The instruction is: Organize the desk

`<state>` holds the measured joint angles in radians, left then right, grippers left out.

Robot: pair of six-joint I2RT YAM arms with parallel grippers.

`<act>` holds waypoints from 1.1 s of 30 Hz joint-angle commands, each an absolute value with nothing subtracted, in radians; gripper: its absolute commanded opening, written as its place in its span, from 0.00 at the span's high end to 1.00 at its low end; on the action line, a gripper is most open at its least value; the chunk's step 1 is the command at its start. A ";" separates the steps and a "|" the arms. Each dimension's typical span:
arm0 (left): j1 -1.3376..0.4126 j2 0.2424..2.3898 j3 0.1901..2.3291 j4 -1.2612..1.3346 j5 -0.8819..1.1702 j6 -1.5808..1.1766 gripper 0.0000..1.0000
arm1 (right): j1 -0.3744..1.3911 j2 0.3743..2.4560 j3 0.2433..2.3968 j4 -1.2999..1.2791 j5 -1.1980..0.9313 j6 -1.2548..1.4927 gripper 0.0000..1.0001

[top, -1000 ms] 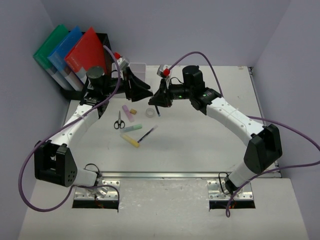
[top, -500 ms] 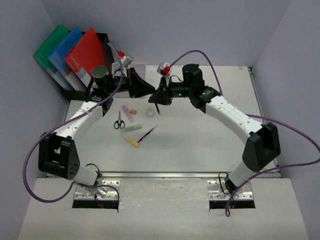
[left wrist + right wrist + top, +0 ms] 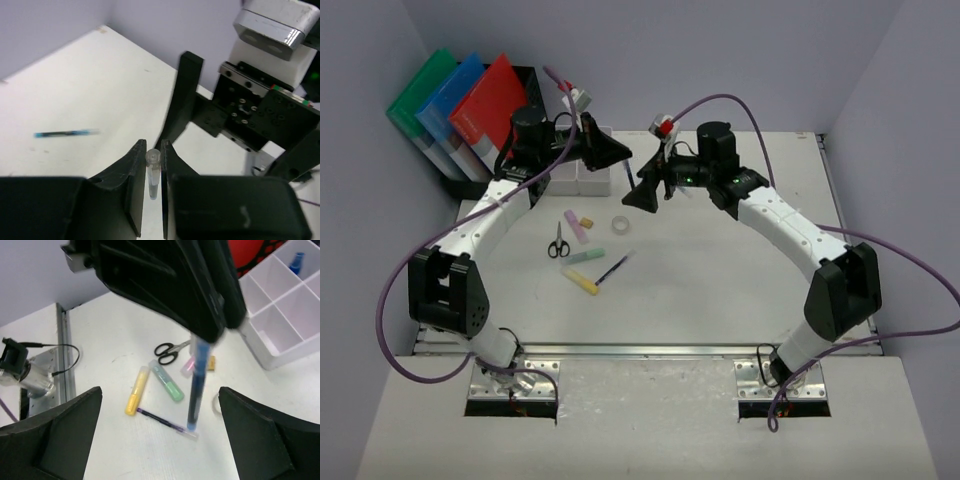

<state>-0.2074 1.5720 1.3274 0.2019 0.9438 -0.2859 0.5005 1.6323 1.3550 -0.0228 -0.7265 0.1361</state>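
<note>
The desk [image 3: 720, 290] holds scissors [image 3: 558, 241], highlighters [image 3: 580, 281], tape [image 3: 620, 225], a tray [image 3: 582, 181].

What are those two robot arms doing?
Tidying the desk. The left fingers pinch a blue pen up in the air, near the white tray. The right fingers are wide open close to it, not touching. Scissors, highlighters, a tape roll and another pen lie on the desk below.

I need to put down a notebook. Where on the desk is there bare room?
Bare: the desk right of the tape roll, up to the right arm, and the strip between the yellow highlighter and the silver rail. Crowded: left-centre, around the scissors and purple pen.
</note>
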 commanded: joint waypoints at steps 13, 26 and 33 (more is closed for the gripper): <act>-0.149 1.934 1.669 0.277 0.052 0.120 1.00 | 0.115 1.464 1.264 -0.147 -0.704 0.172 0.01; -0.098 2.132 1.853 0.339 0.063 0.077 1.00 | 0.091 1.401 1.270 -0.216 -0.672 0.108 0.01; -0.084 2.058 1.810 0.320 0.159 0.016 1.00 | 0.091 1.385 1.239 -0.212 -0.676 0.108 0.01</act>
<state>-0.1017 2.1398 1.8008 0.2554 0.1068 0.0498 0.0990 1.4206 1.2505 -0.2295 -0.6804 0.1226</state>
